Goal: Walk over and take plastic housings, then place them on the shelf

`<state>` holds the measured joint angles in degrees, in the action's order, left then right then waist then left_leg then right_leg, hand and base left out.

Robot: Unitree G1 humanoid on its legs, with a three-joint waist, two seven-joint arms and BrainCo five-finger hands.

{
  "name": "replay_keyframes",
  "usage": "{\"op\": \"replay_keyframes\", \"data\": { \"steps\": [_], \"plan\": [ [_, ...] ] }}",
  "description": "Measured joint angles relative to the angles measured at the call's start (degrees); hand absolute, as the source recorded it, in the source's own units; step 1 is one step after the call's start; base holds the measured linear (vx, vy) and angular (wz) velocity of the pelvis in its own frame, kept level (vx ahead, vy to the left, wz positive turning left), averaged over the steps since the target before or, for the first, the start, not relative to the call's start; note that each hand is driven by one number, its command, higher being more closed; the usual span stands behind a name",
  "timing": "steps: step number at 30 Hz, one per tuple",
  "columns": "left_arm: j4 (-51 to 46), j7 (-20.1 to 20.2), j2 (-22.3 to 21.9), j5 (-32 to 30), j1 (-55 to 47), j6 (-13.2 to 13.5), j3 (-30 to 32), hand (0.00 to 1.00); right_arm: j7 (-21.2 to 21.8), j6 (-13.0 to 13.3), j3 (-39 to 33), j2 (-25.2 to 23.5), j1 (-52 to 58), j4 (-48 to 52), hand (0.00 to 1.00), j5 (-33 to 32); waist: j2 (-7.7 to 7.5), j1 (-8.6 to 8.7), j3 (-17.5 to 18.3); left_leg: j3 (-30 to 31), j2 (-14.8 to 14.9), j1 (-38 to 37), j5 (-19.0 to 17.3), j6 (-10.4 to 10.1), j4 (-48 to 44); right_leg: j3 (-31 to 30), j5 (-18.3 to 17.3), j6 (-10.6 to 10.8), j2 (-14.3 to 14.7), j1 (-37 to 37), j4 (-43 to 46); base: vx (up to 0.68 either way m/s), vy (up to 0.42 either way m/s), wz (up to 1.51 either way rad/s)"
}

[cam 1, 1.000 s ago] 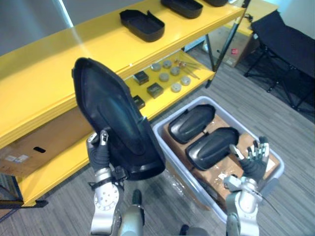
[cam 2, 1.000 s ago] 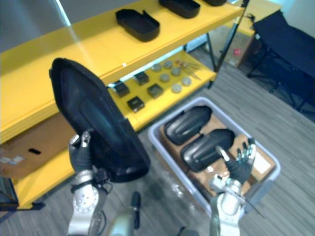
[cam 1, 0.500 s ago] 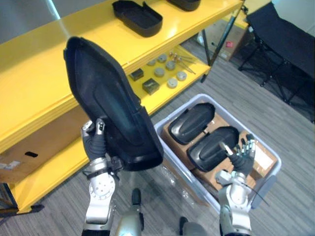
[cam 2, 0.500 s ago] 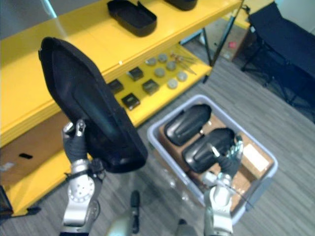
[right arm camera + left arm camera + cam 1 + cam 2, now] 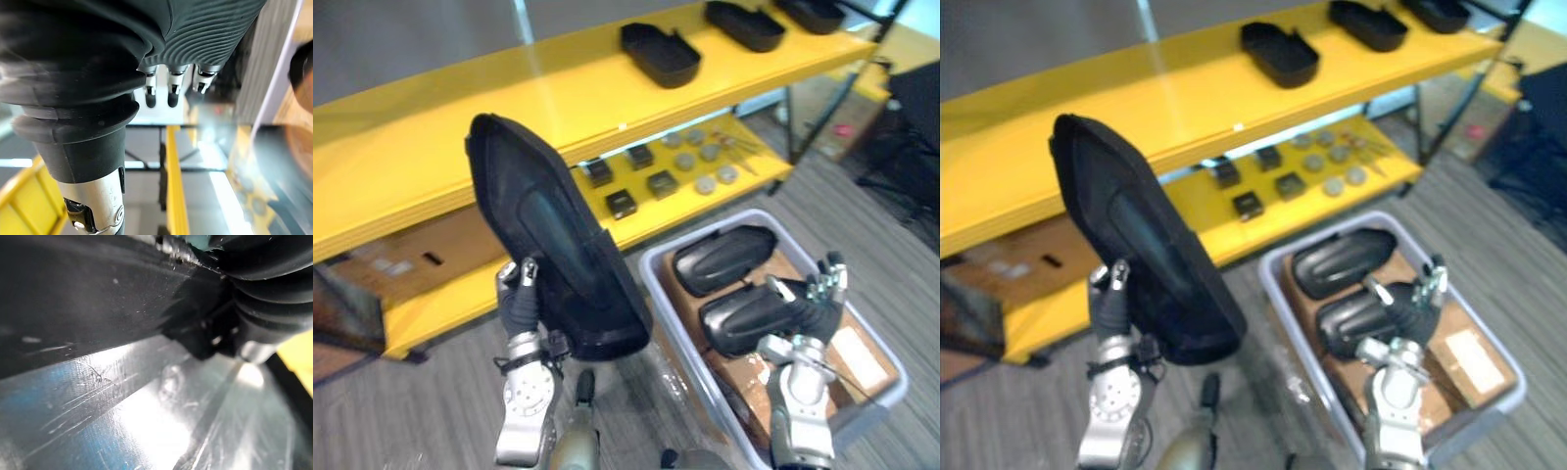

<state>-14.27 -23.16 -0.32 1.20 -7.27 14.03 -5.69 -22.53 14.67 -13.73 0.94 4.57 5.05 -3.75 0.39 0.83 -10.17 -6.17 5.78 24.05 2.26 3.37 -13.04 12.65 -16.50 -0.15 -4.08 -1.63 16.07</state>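
Left hand carries one plastic housing; right hand is free.

My left fingers grip the housing at its lower end, thumb on the near side and the rest hidden behind. It stands tilted above them, in front of the yellow shelf. My right fingers are straight, spread and hold nothing. Just beyond them two spare housings lie in the grey bin. Shelved housings sit well past both sets of fingers.
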Motion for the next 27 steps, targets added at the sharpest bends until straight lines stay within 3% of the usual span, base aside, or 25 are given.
{"op": "replay_keyframes", "data": {
  "steps": [2, 3, 5, 7, 11, 13, 14, 15, 16, 17, 19, 21, 23, 24, 26, 27],
  "plan": [
    [0.1, 0.0, 0.0, 0.0, -0.1, 0.0, 0.5, 1.00, 0.0, 0.1, -0.4, 0.4, 0.0, 0.1, 0.00, 0.0, 1.11, 0.08, 0.7, 0.3, 1.9, -2.3, 0.1, -0.1, -3.2, 1.6, 0.0, 0.1, 0.3, 0.8, 0.0, -0.01, 0.018, 0.60],
    [0.3, 0.3, -0.1, 0.0, 0.1, 0.0, 0.3, 1.00, -0.1, 0.1, -1.1, 0.1, 0.0, -0.2, 0.00, -0.1, 2.50, 0.26, 1.6, 1.1, 2.4, -3.7, -0.7, -2.7, -0.1, 2.9, 0.4, 0.8, 0.9, 1.1, -0.1, 0.02, 0.067, 0.54],
    [0.4, 1.0, 0.6, 0.0, 0.7, 0.0, 0.3, 1.00, -0.1, 0.2, -2.0, -0.9, -0.6, -1.8, 0.00, -1.0, 2.49, 0.10, 1.7, 1.4, 2.0, -5.1, 0.8, -5.9, 2.8, 3.3, 1.3, 2.2, 0.8, 2.0, -1.0, 0.02, 0.079, 0.44],
    [0.9, 1.0, 2.6, 0.0, 0.8, 0.0, 0.4, 1.00, -0.1, 0.2, -2.2, -2.5, -1.0, -2.8, 0.00, -2.3, 1.70, 0.15, 1.4, 3.6, 0.7, -5.9, 2.0, -8.1, 4.8, 3.4, 3.2, 5.1, 0.7, 3.8, -3.7, 0.04, 0.107, 0.50],
    [2.6, 1.4, 5.2, -0.1, 0.8, -0.3, 0.4, 1.00, 0.2, 0.2, -2.1, -4.2, -2.4, -4.4, 0.00, -2.4, 0.34, -0.18, 1.5, 3.8, -1.8, -6.7, 0.8, -6.7, 4.1, 3.0, 5.9, 7.3, -1.4, 5.7, -4.4, 0.05, 0.194, 0.21],
    [3.3, 1.6, 6.0, -0.7, 1.3, -0.3, 0.5, 1.00, 0.3, 0.1, -1.6, -4.6, -3.3, -5.2, 0.00, -2.2, 0.26, -0.46, 1.4, 2.5, -2.7, -6.9, -2.1, -5.2, 1.6, 1.8, 5.9, 7.3, -3.5, 3.6, 1.4, 0.03, 0.218, -0.27],
    [3.7, 1.7, 6.9, -2.0, 1.7, -0.4, 0.5, 1.00, 0.4, -0.1, -0.1, -4.9, -3.7, -6.1, 0.00, -2.2, 0.17, -0.55, 1.3, 1.4, -2.7, -7.4, -3.8, -4.6, 0.6, 0.5, 6.2, 7.3, -5.0, 0.0, 9.3, 0.04, 0.257, -0.48],
    [3.8, 2.0, 8.0, -2.6, 2.2, -0.5, 0.6, 1.00, 0.5, -0.2, 1.6, -5.4, -3.6, -6.2, 0.00, -2.1, -0.15, -0.58, 1.2, 0.6, -2.9, -8.5, -4.2, -4.0, 1.0, -0.3, 8.3, 4.3, -6.5, -4.4, 17.4, 0.04, 0.246, -0.44],
    [3.8, 2.0, 8.4, -3.1, 2.5, -0.5, 0.5, 1.00, 0.9, -0.3, 2.2, -5.4, -3.5, -6.2, 0.00, -2.1, -0.12, -0.44, 1.1, 0.4, -2.9, -9.2, -4.2, -4.0, 1.8, -0.2, 9.4, 2.7, -7.0, -6.2, 20.5, 0.07, 0.219, -0.26],
    [3.8, 2.0, 9.0, -4.5, 3.0, -0.5, 0.5, 1.00, 1.6, -0.6, 3.4, -5.4, -3.4, -6.2, 0.00, -1.9, 0.21, 0.03, 0.9, 0.4, -2.8, -10.7, -4.2, -4.0, 3.7, -0.2, 8.1, 2.0, -6.7, -8.4, 23.0, 0.09, 0.188, -0.09],
    [3.7, 2.0, 9.2, -6.5, 3.5, -0.5, 0.6, 1.00, 2.7, -0.7, 4.8, -5.4, -2.9, -6.2, 0.00, -0.8, 0.34, 0.20, 0.9, 0.9, -2.8, -12.8, -3.8, -3.4, 6.8, -1.0, 5.0, 3.7, -4.3, -9.4, 19.6, 0.11, 0.136, 0.07],
    [3.7, 2.0, 8.9, -7.3, 4.7, -0.5, 0.5, 1.00, 4.2, -0.7, 5.2, -5.3, -1.7, -5.9, 0.00, 0.1, 0.24, 0.41, 0.9, 2.8, -2.9, -13.4, -2.0, -2.9, 9.5, -2.4, 4.8, 3.8, 0.1, -9.3, 7.6, 0.11, 0.002, 0.39],
    [3.9, 2.0, 8.8, -8.0, 5.4, -0.5, 0.5, 1.00, 5.0, -0.7, 5.3, -5.2, -1.3, -5.9, 0.00, 0.2, -0.12, 0.56, 0.9, 4.3, -3.4, -14.0, -0.3, -3.2, 11.8, -3.3, 5.8, 3.7, 2.5, -9.3, -2.1, 0.13, -0.089, 0.51],
    [4.3, 2.0, 8.8, -8.3, 5.8, -0.5, 0.5, 1.00, 5.1, -0.7, 5.3, -4.9, -1.2, -5.9, 0.00, 0.2, -0.22, 0.83, 1.0, 5.5, -3.9, -14.1, 0.1, -3.2, 12.3, -4.5, 7.7, 2.9, 3.2, -9.3, -6.1, 0.18, -0.136, 0.86],
    [4.6, 2.0, 8.8, -8.5, 6.1, -0.9, 0.3, 1.00, 5.1, -0.7, 5.4, -4.3, -0.5, -5.6, 0.00, 0.2, -1.14, 1.80, 1.0, 8.3, -6.6, -14.1, 0.3, -4.2, 12.5, -6.6, 15.8, 1.2, 2.0, -9.0, -9.4, 0.14, -0.124, 0.94],
    [4.9, 2.1, 7.4, -8.6, 6.0, -1.3, -0.2, 1.00, 5.1, -1.0, 5.3, -2.5, -0.4, -5.5, 0.00, 0.2, 0.27, 1.55, 0.5, 9.5, -6.3, -14.3, 0.2, -4.7, 12.4, -4.9, 15.6, 1.2, 2.2, -8.3, -8.8, 0.22, -0.173, 0.65]
  ]
}}
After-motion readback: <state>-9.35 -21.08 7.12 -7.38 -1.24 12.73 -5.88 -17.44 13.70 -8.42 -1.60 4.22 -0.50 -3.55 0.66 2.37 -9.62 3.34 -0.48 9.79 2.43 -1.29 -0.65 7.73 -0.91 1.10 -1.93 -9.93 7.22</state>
